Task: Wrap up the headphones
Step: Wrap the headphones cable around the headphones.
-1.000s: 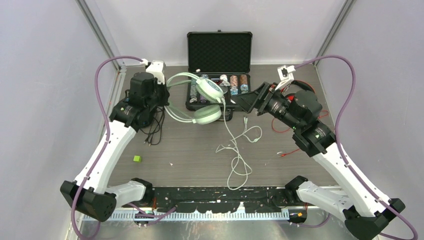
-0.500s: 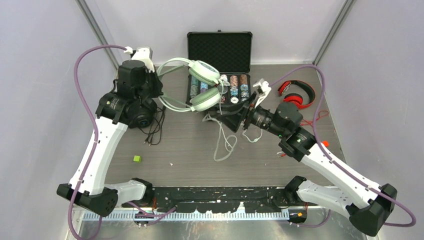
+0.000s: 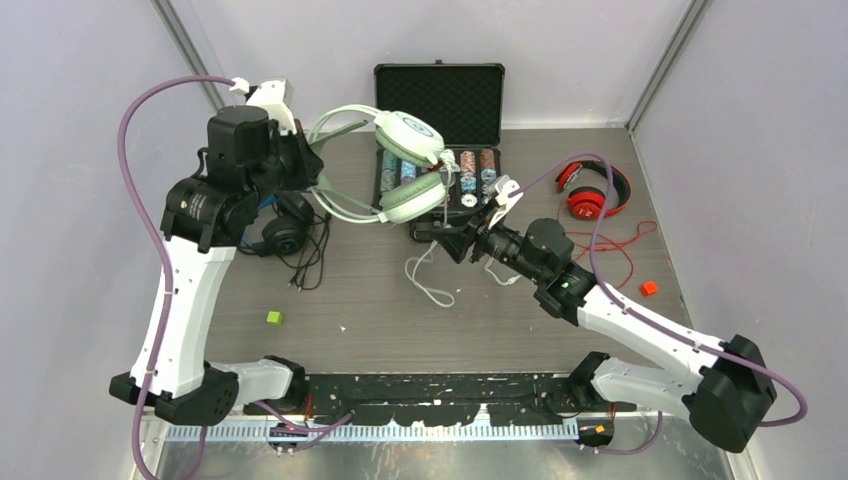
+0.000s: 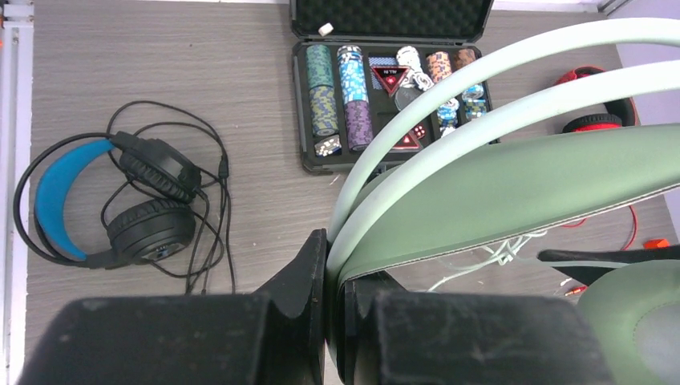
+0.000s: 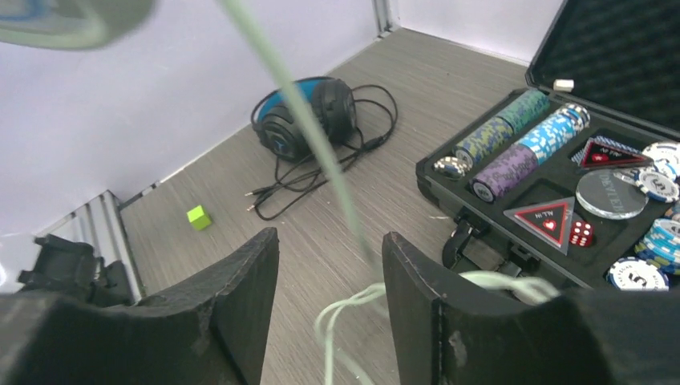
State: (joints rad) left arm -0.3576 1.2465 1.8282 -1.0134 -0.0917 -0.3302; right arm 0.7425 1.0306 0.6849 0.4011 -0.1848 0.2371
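Note:
My left gripper is shut on the headband of the mint-green headphones, which hang tilted above the table's back left. Their white cable drops to the table and passes between the fingers of my right gripper. That gripper is open, and neither finger presses the cable. The black headphones, with a blue-lined band, lie under the left arm with their cable loose. The red headphones lie at the back right, their red cable spread out.
An open black case of poker chips stands at the back centre, just behind my right gripper. A small green cube lies at the front left. A small red cube sits on the right.
The left arm has raised the mint-green headphones up and to the left. The right gripper has swung left to the hanging cable and its jaws have narrowed. The cable's loops have been drawn in.

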